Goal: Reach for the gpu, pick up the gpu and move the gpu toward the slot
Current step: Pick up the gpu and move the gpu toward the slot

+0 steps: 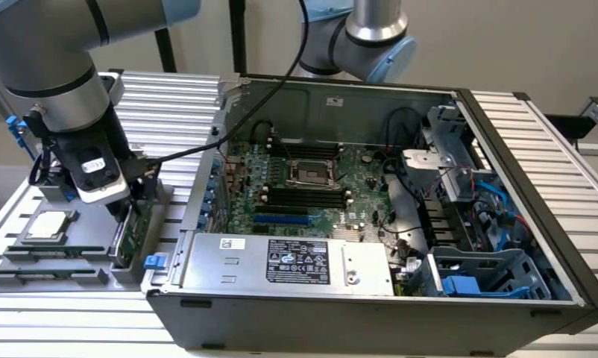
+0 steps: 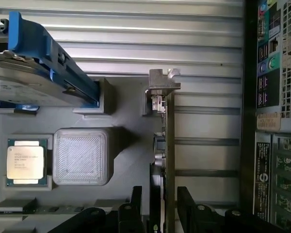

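Tool (image 1: pixel 120 207) low over a gray tray (image 1: pixel 21 282) at the exterior view's left, mid-height in the frame, on the ribbed metal surface (image 1: pixel 80 328). Spread open, one of the black fingers (image 2: pixel 186 213) on each side of the green card (image 2: pixel 170 160), card between them; touching it or not, cannot tell. Card upright on its edge in the tray, along the tray side nearest the open computer case (image 1: pixel 379 324), silver bracket (image 2: pixel 162 83) at the end away from the tool. Elsewhere in the tray: a square silver chip (image 1: pixel 45 226) well apart from the card, a ribbed gray block (image 2: pixel 81 156) between chip and card, a drive with blue rails (image 2: pixel 36 73) near the block. Case at centre and right of the exterior view, lid off, green board (image 1: pixel 309 179) inside.
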